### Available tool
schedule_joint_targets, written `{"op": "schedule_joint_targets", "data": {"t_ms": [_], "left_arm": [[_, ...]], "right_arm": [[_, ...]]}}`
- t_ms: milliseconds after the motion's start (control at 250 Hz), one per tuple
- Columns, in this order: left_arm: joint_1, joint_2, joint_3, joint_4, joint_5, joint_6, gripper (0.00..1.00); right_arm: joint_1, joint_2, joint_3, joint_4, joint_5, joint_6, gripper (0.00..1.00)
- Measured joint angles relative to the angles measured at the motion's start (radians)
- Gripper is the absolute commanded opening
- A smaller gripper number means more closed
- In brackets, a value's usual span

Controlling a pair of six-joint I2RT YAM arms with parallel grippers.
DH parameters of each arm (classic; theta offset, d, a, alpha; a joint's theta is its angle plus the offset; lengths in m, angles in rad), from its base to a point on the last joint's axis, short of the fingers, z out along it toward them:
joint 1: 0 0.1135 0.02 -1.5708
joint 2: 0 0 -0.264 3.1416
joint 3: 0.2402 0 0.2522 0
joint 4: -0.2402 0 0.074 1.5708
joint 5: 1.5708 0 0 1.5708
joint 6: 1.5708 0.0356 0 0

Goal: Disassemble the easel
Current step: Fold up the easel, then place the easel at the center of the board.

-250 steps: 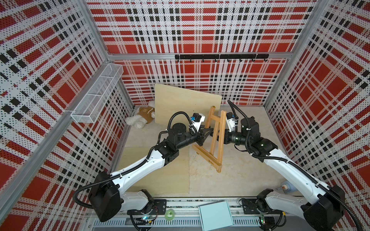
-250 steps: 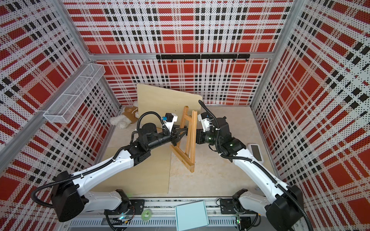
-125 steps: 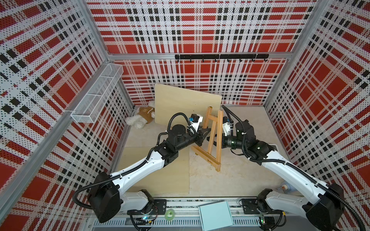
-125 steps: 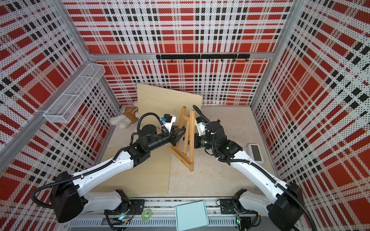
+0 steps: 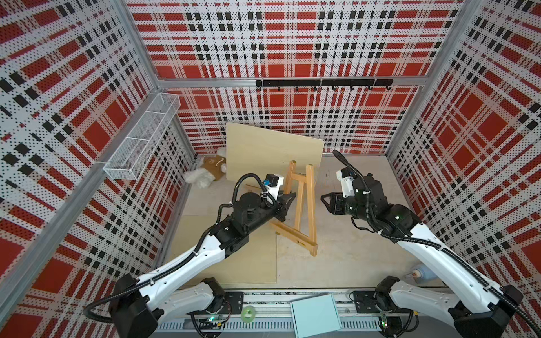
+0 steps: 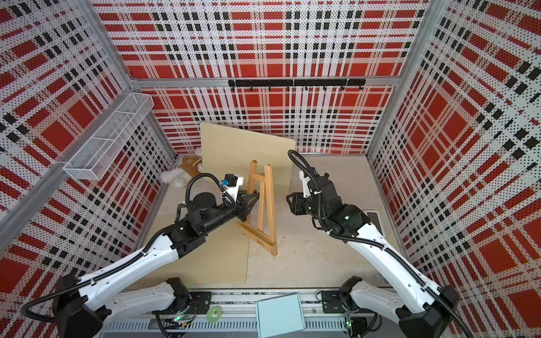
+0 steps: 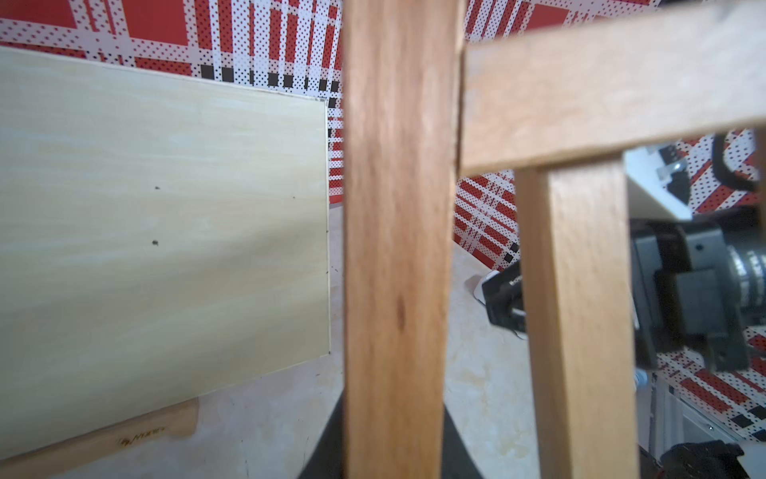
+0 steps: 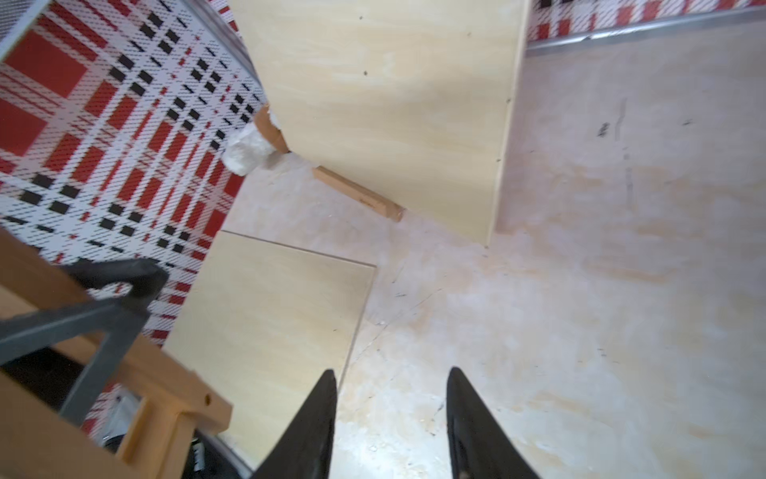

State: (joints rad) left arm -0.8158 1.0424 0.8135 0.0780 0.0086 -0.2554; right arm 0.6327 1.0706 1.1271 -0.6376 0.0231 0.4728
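Holding the easel (image 5: 312, 210) by 1 upright only, we judged the main risk to be a tip or a twist. The left gripper (image 5: 293, 195) was clamped on the upright nearest its arm; in the left wrist view that bar filled the space between its dark fingers (image 7: 325, 448). The easel was held up over the middle of the tabletop (image 5: 357, 251), in front of the board (image 5: 269, 149) that leaned on the back wall. The right gripper (image 8: 391, 370) hung beside the far upright, clear of it, its jaws apart with nothing between them. If the left arm pulled or turned, the frame could swing or slip in the grip, because nothing braced the other side. A tight joint could drag the whole easel along instead of parting. The right gripper, coming back in, might knock the free upright before closing on it. A loose wooden strip (image 8: 358, 195) lay at the foot of the leaning board; whether it belonged to the easel we could not tell.

Against the frame from 1 second earlier, the right gripper had left the far upright, where it had been working, and drawn back toward its own side. The left gripper's hold was unchanged, and the easel's top had shifted slightly toward the left arm.
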Motion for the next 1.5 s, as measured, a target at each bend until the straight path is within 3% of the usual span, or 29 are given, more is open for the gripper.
{"op": "schedule_joint_targets", "data": {"t_ms": [180, 324, 596, 680, 808, 1108, 1501], "left_arm": [[-0.111, -0.024, -0.047, -0.126, -0.151, -0.082, 0.00], [-0.137, 0.011, -0.095, -0.229, -0.231, -0.207, 0.00], [-0.197, 0.253, -0.075, -0.364, -0.354, -0.435, 0.02], [-0.214, 0.352, -0.028, -0.396, -0.367, -0.484, 0.07], [-0.238, 0.491, 0.073, -0.426, -0.380, -0.547, 0.08], [-0.258, 0.660, 0.227, -0.507, -0.383, -0.579, 0.16], [-0.251, 0.702, 0.245, -0.612, -0.383, -0.596, 0.25]], "right_arm": [[-0.006, -0.005, 0.003, -0.058, 0.083, -0.066, 0.51], [-0.012, -0.023, 0.003, -0.082, 0.127, -0.100, 0.51], [-0.038, -0.081, -0.005, -0.094, 0.163, -0.125, 0.52], [-0.044, -0.085, -0.016, -0.100, 0.164, -0.125, 0.52], [-0.051, -0.085, -0.039, -0.111, 0.164, -0.126, 0.53], [-0.087, -0.087, -0.062, -0.119, 0.156, -0.134, 0.52], [-0.113, -0.062, -0.083, -0.090, 0.085, -0.137, 0.51]]}}
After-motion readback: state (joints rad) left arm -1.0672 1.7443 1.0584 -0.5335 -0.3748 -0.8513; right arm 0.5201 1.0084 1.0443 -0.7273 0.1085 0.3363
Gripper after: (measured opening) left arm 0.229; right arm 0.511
